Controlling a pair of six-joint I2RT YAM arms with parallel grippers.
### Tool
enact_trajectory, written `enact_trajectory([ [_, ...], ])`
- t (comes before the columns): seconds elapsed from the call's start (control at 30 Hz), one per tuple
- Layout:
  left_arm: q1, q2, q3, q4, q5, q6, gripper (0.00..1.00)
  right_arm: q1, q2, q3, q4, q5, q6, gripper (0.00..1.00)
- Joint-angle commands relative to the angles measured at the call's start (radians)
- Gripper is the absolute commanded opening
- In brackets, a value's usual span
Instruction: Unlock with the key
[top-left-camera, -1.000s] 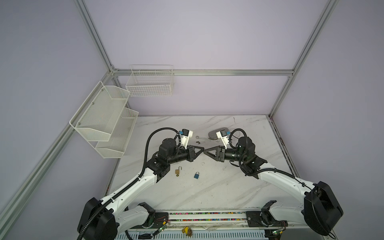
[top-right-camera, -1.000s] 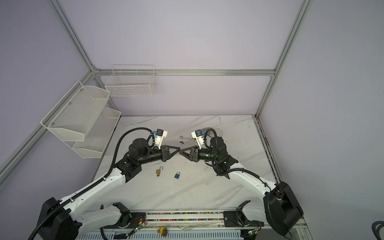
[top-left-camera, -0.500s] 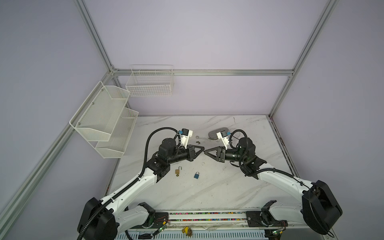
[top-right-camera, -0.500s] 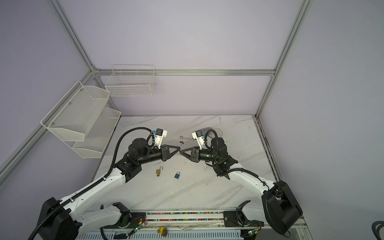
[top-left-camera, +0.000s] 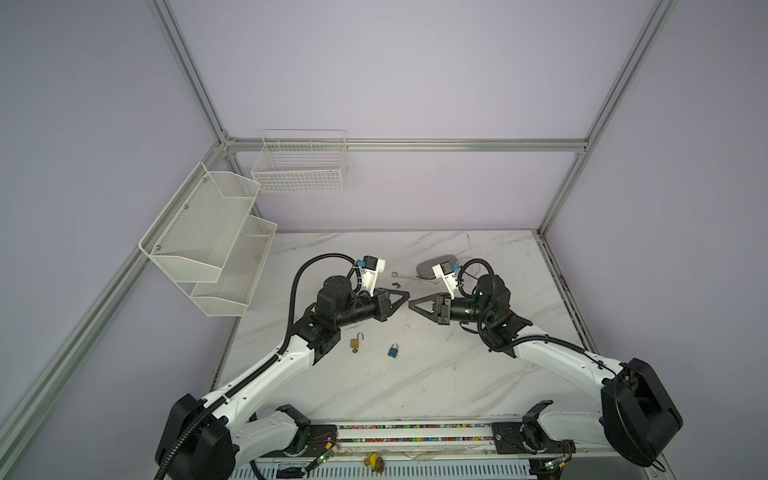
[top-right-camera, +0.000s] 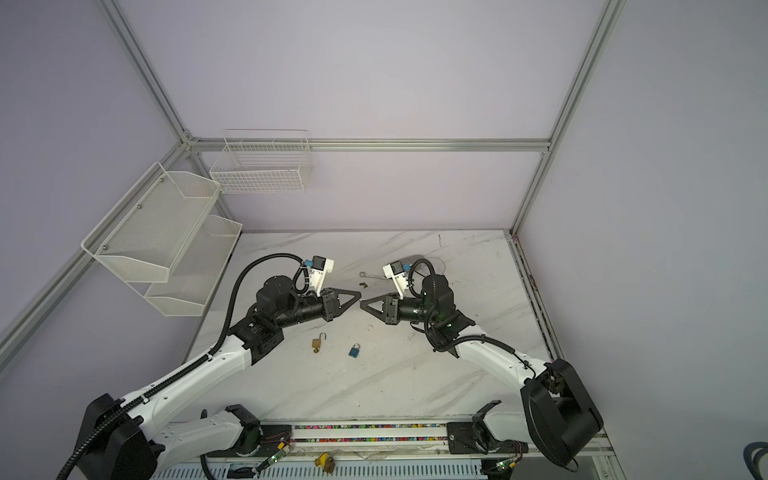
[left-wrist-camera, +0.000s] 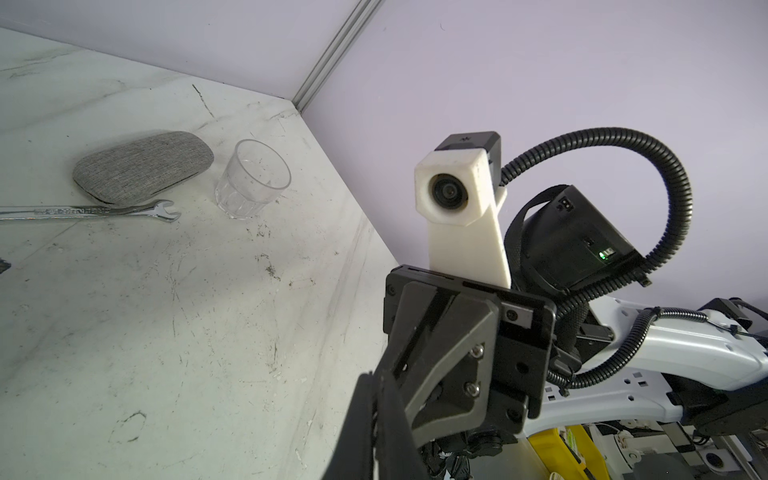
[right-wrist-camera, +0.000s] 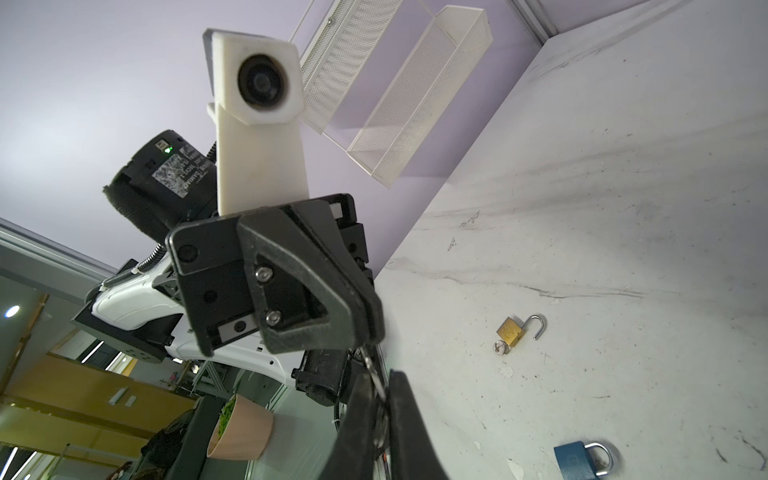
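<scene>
- Left jaws: pressed fully together on the upper end of the key (right-wrist-camera: 372, 374), tip to tip with the right jaws in mid-air above the bench (top-left-camera: 415, 386).
- Right jaws: drawn in almost to touching, closing on the lower end of the same key, with a small gap still visible.
- Task lock, by judgement: blue padlock (top-left-camera: 394, 350), shackle down, lying flat on the bench nearer the arm bases than the jaws.
- Near it: brass padlock (top-left-camera: 355, 343), shackle swung open, a key head showing at its base.
- Risk 1: dropping the key in the handover, if let go by the left before a firm pinch by the right; thin, smooth metal.
- Risk 2: gripping it askew or by the ring, leaving the blade badly aimed at the keyway.
- Risk 3: pushing the loose blue padlock along the bench, with nothing holding it.
- Glass tumbler (left-wrist-camera: 253, 178): upright, empty, near the back of the bench.
- Grey fabric case (left-wrist-camera: 141, 166): closed, contents hidden, with a wrench (left-wrist-camera: 83, 211) lying just beside it.
- Wire basket (top-left-camera: 299, 166) on the back wall: empty.
- 2-tier mesh shelf (top-left-camera: 208, 241) on the side wall: both tiers empty as far as visible.
</scene>
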Motion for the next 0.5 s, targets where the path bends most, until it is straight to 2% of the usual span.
enact_trajectory([
  [0.0, 0.006, -0.009, 0.109, 0.017, 0.005, 0.016, 0.00, -0.010, -0.013, -0.012, 0.041, -0.007, 0.003, 0.07],
  [0.2, 0.007, -0.009, 0.116, 0.006, 0.004, 0.016, 0.00, -0.011, -0.022, -0.006, 0.043, -0.012, 0.007, 0.00],
  [0.3, 0.006, -0.009, 0.119, -0.004, 0.001, 0.019, 0.00, -0.011, -0.032, -0.004, 0.040, -0.005, 0.011, 0.00],
  [0.4, 0.006, -0.015, 0.125, -0.010, -0.005, 0.022, 0.11, -0.016, -0.046, -0.010, 0.039, 0.008, 0.018, 0.00],
  [0.47, 0.009, -0.023, 0.139, -0.033, -0.015, 0.029, 0.25, -0.019, -0.062, -0.019, 0.025, 0.022, 0.018, 0.00],
])
